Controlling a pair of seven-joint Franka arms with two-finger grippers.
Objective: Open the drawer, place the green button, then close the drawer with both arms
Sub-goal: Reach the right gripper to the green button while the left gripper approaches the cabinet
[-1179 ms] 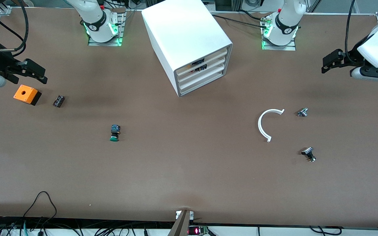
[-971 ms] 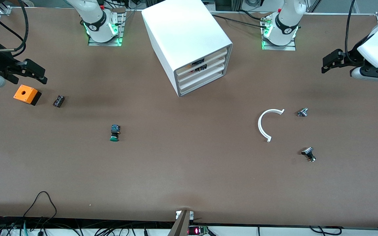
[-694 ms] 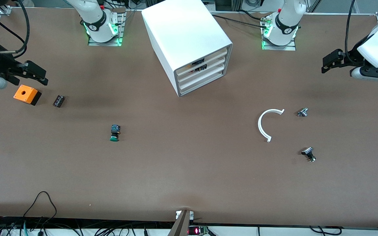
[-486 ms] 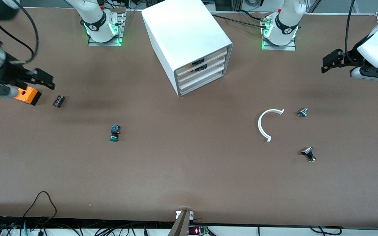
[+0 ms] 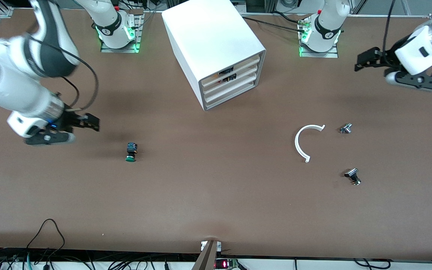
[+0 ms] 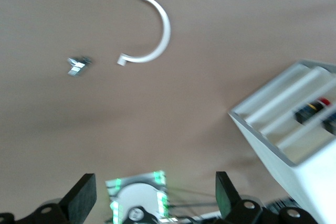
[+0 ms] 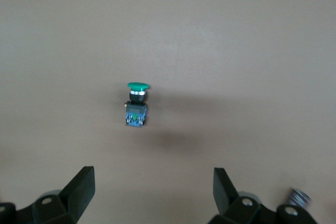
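Right gripper [image 5: 88, 123] is hovering at the left of the front view, over bare counter [image 5: 216, 195] just up-left of the button [image 5: 130, 152]. Its fingers [image 7: 81, 188] are standing spread wide in the right wrist view, holding nothing, with the button [image 7: 136, 106] centred between and ahead of them.

The button is lying on its side, left of centre in the front view, green cap pointing toward the lower edge of the frame, apart from everything else.

Left gripper [image 5: 364, 60] is hanging at the upper right of the front view, over bare counter near that arm's base. Its fingers [image 6: 80, 202] are also spread, empty. The left wrist view is showing the cabinet [image 6: 291, 129] at frame right and the white C-shaped piece [image 6: 152, 32] toward the top.

The cabinet [image 5: 216, 52] is sitting top-centre in the front view. The bottommost drawer [image 5: 231, 95] appears fully pushed in; none of the task's steps look done yet.

Risks from here, as judgement:
- The button is small and lying on a rounded body; a grip closing off-centre could roll or flick it away.
- If the button is lifted before the drawer is out, the right arm will be waiting with nowhere to drop it.
- The drawer front looks plain; fingers could slip off it, or catch the drawer above instead.
- The cabinet is sitting skewed on the counter and may slide when pulled.
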